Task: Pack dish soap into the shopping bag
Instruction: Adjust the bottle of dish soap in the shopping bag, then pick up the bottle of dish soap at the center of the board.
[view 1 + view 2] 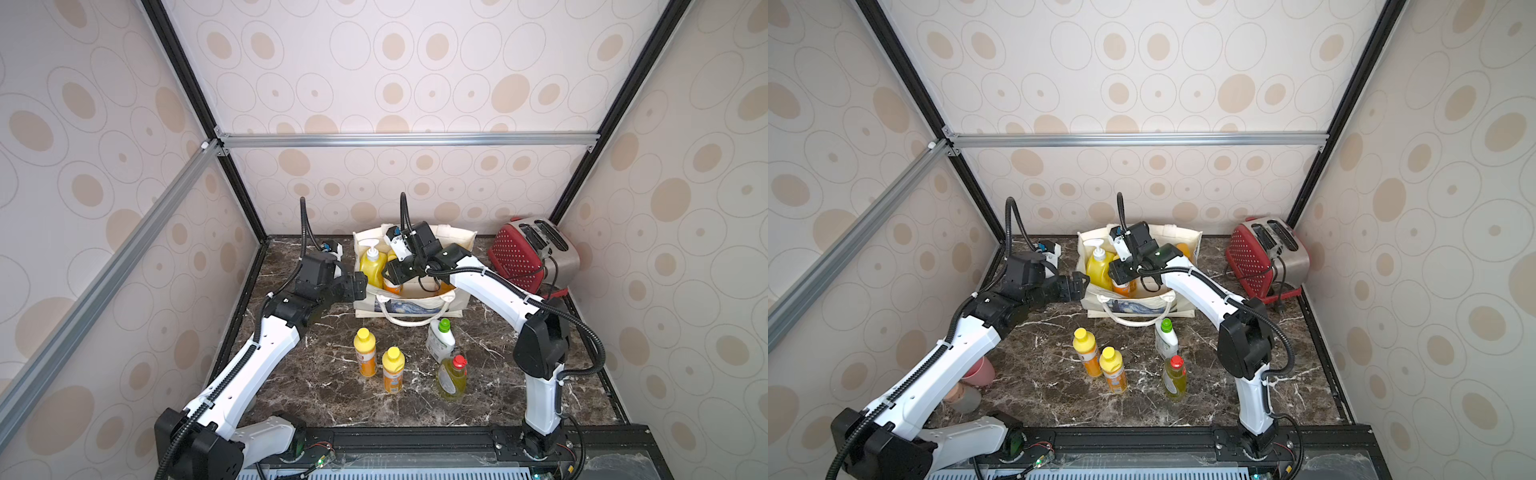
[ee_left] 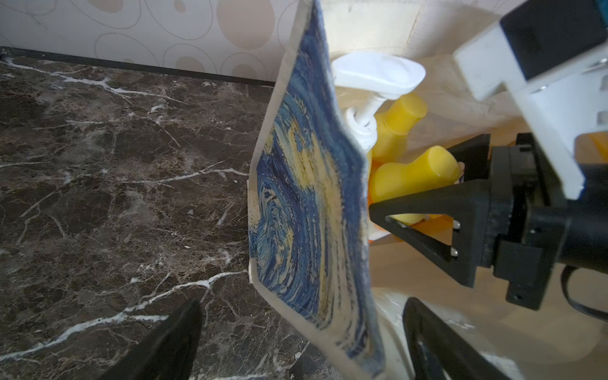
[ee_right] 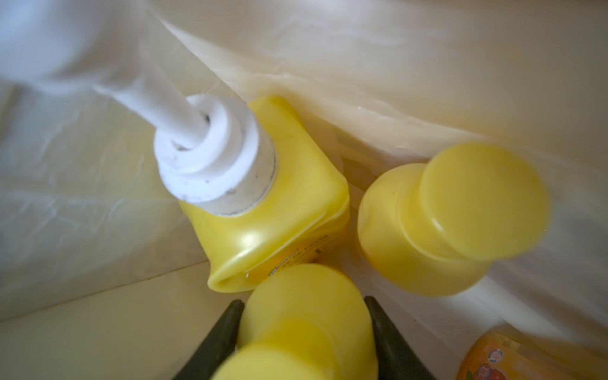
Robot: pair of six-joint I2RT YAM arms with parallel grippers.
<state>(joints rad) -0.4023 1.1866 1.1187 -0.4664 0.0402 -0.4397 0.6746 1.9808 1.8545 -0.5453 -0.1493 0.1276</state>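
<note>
The shopping bag (image 1: 415,305) stands open at the back of the table. Inside it my right gripper (image 3: 304,329) is shut on the yellow cap of a small orange dish soap bottle (image 1: 392,286). Beside that stand a big yellow white-pump bottle (image 1: 372,264) and another yellow-capped bottle (image 3: 460,217). My left gripper (image 2: 304,306) is open at the bag's left front corner, with the printed wall (image 2: 306,197) between its fingers. On the table in front stand two small orange bottles (image 1: 365,353) (image 1: 393,370), a white green-capped one (image 1: 440,338) and a yellow-green red-capped one (image 1: 452,376).
A red toaster (image 1: 532,255) with its cord sits at the back right corner. A pink cup (image 1: 982,372) and a brownish cup (image 1: 963,397) lie under my left arm near the left wall. The bag's rope handle (image 1: 415,320) hangs onto the table in front.
</note>
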